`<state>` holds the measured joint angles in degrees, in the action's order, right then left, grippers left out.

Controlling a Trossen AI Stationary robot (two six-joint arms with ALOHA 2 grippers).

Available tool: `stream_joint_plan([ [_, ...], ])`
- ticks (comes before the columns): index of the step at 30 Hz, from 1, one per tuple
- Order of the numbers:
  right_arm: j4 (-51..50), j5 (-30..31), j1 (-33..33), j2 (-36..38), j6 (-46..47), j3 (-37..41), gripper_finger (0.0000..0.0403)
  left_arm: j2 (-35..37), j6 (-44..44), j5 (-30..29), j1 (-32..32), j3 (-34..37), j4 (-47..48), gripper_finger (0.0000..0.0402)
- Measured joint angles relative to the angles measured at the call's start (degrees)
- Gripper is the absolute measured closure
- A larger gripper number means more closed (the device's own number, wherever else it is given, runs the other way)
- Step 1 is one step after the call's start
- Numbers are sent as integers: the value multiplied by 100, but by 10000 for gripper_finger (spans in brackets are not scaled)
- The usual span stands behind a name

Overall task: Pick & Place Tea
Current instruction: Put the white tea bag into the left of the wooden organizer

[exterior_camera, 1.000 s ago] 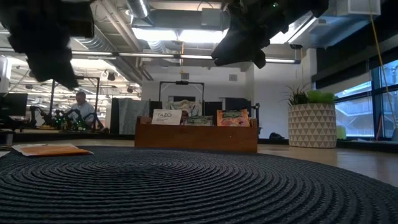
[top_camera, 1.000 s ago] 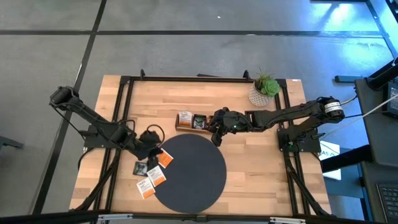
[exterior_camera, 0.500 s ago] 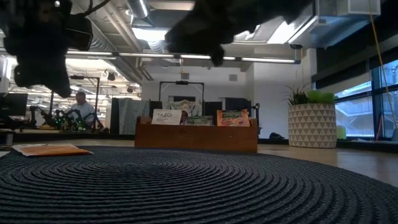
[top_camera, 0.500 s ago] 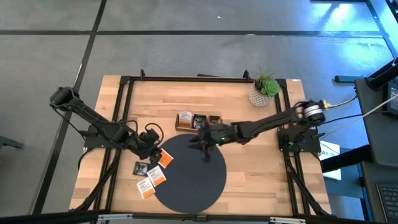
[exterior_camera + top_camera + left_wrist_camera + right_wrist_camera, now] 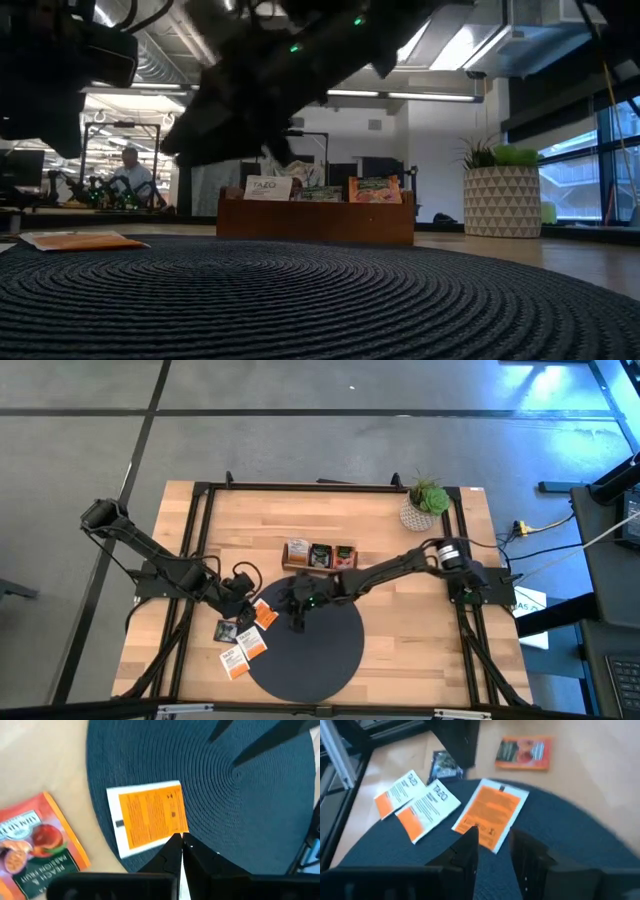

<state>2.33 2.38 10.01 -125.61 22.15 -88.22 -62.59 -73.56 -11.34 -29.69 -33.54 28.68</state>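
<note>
1. The mat (image 5: pixel 308 643), dark and round, lies on the near half of the table (image 5: pixel 420 610).
2. The tray (image 5: pixel 320 556) sits just beyond the mat's far edge, with sachets standing upright in its compartments; in the low view it shows at mid-distance (image 5: pixel 316 215).
3. An orange sachet (image 5: pixel 151 815) lies flat on the mat's left edge, wholly inside the rim; the right wrist view shows it too (image 5: pixel 491 813), and from above it is partly hidden under the left arm (image 5: pixel 266 615).
4. The left gripper (image 5: pixel 181 838) hangs over that sachet's edge with its fingers pressed together, holding nothing.
5. A red sachet (image 5: pixel 35 845) lies on the wood just beside the mat.
6. Off the mat's left rim lie more tea: a black sachet (image 5: pixel 227 630) and two white-and-orange ones (image 5: pixel 243 652), the pair overlapping the rim in the right wrist view (image 5: pixel 415 802).
7. The right arm stretches across the table from the right, its gripper (image 5: pixel 297 600) above the mat's far-left part, close to the left gripper.
8. The right fingers (image 5: pixel 467 851) stand partly spread with a clear gap, and nothing is between them.
9. A potted plant (image 5: pixel 425 503) stands at the far right corner.
10. A person (image 5: pixel 130 172) shows far back in the room.
</note>
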Motion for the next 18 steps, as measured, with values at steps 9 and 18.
stream_joint_plan([
  [9,-7,-12,2,-872,-15,-572,291,0,-175,-26,0,0,-16,393],
  [18,-137,-6,30,-1112,-369,-680,291,0,-222,-276,1,0,-26,390],
])
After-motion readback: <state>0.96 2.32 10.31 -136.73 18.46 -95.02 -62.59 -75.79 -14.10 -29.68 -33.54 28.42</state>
